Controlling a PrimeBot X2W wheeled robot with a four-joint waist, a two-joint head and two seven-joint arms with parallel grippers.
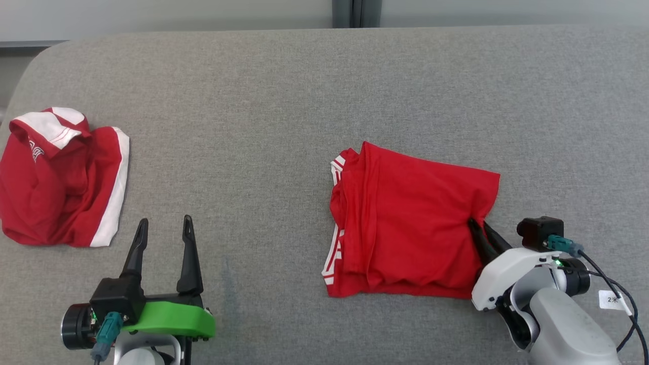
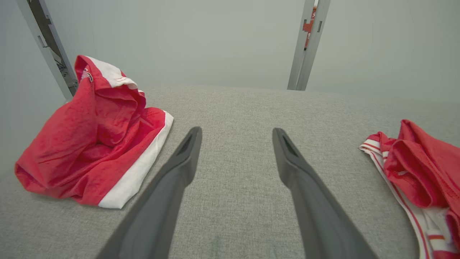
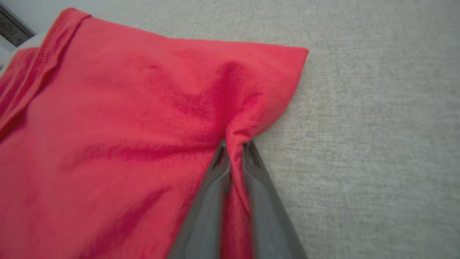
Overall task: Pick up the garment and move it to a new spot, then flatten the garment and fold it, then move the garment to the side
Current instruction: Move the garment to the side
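A folded red garment (image 1: 410,228) with white striped trim lies on the grey surface right of centre; its edge (image 2: 420,172) also appears at the right of the left wrist view. My right gripper (image 1: 476,224) is shut on the garment's right edge, and the right wrist view has a pinched ridge of red cloth (image 3: 235,142) caught between the two fingers. My left gripper (image 1: 163,225) stands open above bare grey cloth at the lower left, with nothing between its fingers (image 2: 187,151).
A second red and white garment (image 1: 61,177) lies crumpled at the far left, close to the left gripper (image 2: 235,136) and the surface's rounded edge. The grey upholstered surface (image 1: 284,111) stretches back to a wall with a vertical metal post (image 2: 307,46).
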